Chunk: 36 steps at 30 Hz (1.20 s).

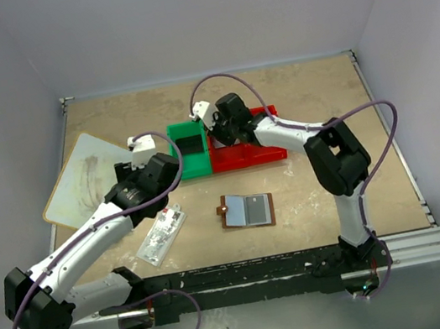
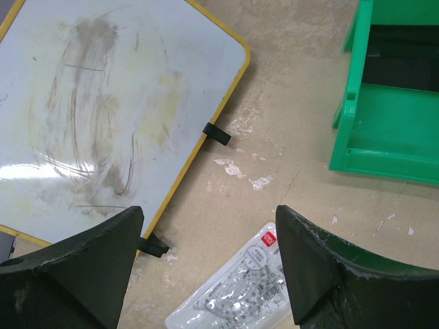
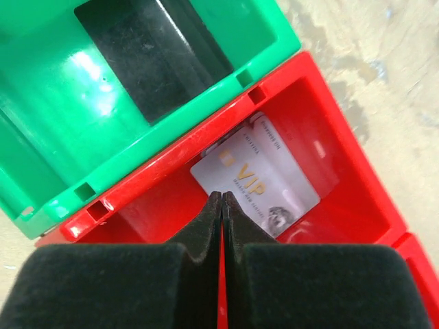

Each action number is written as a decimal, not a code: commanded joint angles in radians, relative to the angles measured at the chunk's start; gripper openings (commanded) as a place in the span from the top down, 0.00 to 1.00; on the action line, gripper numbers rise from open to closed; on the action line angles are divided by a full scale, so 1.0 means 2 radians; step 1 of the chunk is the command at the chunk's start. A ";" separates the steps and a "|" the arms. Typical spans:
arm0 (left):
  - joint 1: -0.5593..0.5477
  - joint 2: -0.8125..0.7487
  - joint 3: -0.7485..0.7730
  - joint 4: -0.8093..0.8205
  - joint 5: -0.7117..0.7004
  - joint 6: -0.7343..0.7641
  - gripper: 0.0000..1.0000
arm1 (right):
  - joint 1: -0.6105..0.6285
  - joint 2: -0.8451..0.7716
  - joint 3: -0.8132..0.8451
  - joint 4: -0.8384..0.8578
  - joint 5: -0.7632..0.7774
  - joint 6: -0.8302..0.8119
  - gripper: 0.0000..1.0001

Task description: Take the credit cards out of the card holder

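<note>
The brown card holder (image 1: 246, 210) lies open and flat on the table in front of both arms, a grey card showing in one pocket. My right gripper (image 1: 218, 131) hangs over the red bin (image 1: 257, 154), far from the holder. In the right wrist view the right gripper (image 3: 221, 195) is shut with nothing between the fingers. A silver VIP card (image 3: 257, 175) lies flat in the red bin (image 3: 322, 110) under the fingertips, with another pale card's edge under it. My left gripper (image 1: 143, 186) is open and empty (image 2: 209, 226) above the table, left of the holder.
A green bin (image 1: 192, 148) (image 3: 137, 103) (image 2: 391, 130) joins the red bin's left side. A yellow-edged whiteboard (image 1: 85, 175) (image 2: 103, 116) lies at the left. A clear packet of small grey parts (image 1: 162, 234) (image 2: 240, 288) lies below the left gripper.
</note>
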<state>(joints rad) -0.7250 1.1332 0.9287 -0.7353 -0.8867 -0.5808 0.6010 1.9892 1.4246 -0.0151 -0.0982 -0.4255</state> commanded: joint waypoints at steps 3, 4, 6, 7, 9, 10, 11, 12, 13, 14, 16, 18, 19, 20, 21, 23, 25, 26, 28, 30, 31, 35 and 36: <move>0.002 0.002 0.009 0.000 -0.005 0.007 0.25 | 0.000 -0.001 0.003 -0.017 0.007 0.142 1.00; 0.001 0.003 0.009 0.000 -0.005 0.008 0.25 | 0.001 0.000 -0.001 -0.012 0.009 0.149 1.00; 0.002 0.002 0.009 0.000 -0.006 0.007 0.25 | 0.001 0.011 0.005 -0.017 0.013 0.160 1.00; 0.001 0.001 0.009 0.000 -0.007 0.008 0.25 | 0.002 0.020 0.012 -0.023 0.018 0.165 1.00; 0.001 0.000 0.009 -0.001 -0.007 0.007 0.25 | 0.005 0.037 0.023 -0.029 0.033 0.178 1.00; 0.001 -0.001 0.009 -0.001 -0.007 0.007 0.25 | 0.006 0.044 0.024 -0.030 0.043 0.186 1.00; 0.002 -0.002 0.009 -0.001 -0.008 0.007 0.25 | 0.006 0.048 0.023 -0.029 0.049 0.193 1.00; 0.001 -0.003 0.009 -0.001 -0.009 0.006 0.25 | 0.006 0.051 0.021 -0.026 0.052 0.199 1.00; 0.001 -0.004 0.008 -0.001 -0.009 0.006 0.25 | 0.007 0.053 0.019 -0.022 0.054 0.205 1.00; 0.001 -0.004 0.009 -0.001 -0.009 0.006 0.25 | 0.007 0.054 0.016 -0.018 0.055 0.210 1.00; 0.001 -0.002 0.009 -0.001 -0.009 0.007 0.25 | 0.007 0.057 0.014 -0.013 0.061 0.215 1.00; 0.001 -0.001 0.009 -0.001 -0.008 0.007 0.25 | 0.007 0.066 0.019 -0.013 0.079 0.222 1.00; 0.001 -0.001 0.009 -0.001 -0.008 0.007 0.25 | 0.008 0.071 0.021 -0.012 0.093 0.226 1.00; 0.001 -0.001 0.010 -0.001 -0.008 0.007 0.25 | 0.007 0.076 0.024 -0.014 0.102 0.234 1.00; 0.002 -0.002 0.009 -0.001 -0.007 0.007 0.25 | 0.008 0.080 0.026 -0.015 0.103 0.246 1.00; 0.002 -0.002 0.009 -0.001 -0.007 0.007 0.25 | 0.007 0.086 0.028 -0.009 0.119 0.256 1.00; 0.001 -0.002 0.009 -0.001 -0.007 0.008 0.25 | 0.006 0.088 0.031 -0.004 0.133 0.260 1.00; 0.001 -0.002 0.009 -0.001 -0.007 0.007 0.25 | 0.007 0.088 0.032 0.000 0.140 0.263 1.00; 0.001 -0.002 0.009 -0.001 -0.007 0.007 0.25 | 0.007 0.087 0.036 0.001 0.141 0.263 1.00; 0.001 -0.002 0.009 -0.001 -0.008 0.007 0.25 | 0.007 0.081 0.036 0.001 0.140 0.258 1.00; 0.002 -0.002 0.009 -0.001 -0.007 0.007 0.25 | 0.007 0.076 0.035 0.003 0.132 0.250 1.00; 0.001 -0.002 0.009 -0.002 -0.006 0.007 0.25 | 0.010 0.033 0.021 0.006 0.102 0.246 0.94; 0.002 -0.003 0.009 -0.001 -0.005 0.007 0.25 | 0.009 0.018 0.017 0.007 0.092 0.243 0.92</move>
<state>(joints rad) -0.7250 1.1393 0.9287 -0.7425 -0.8867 -0.5804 0.6170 2.1353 1.4761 0.0059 0.1299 0.0746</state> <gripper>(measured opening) 0.750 0.052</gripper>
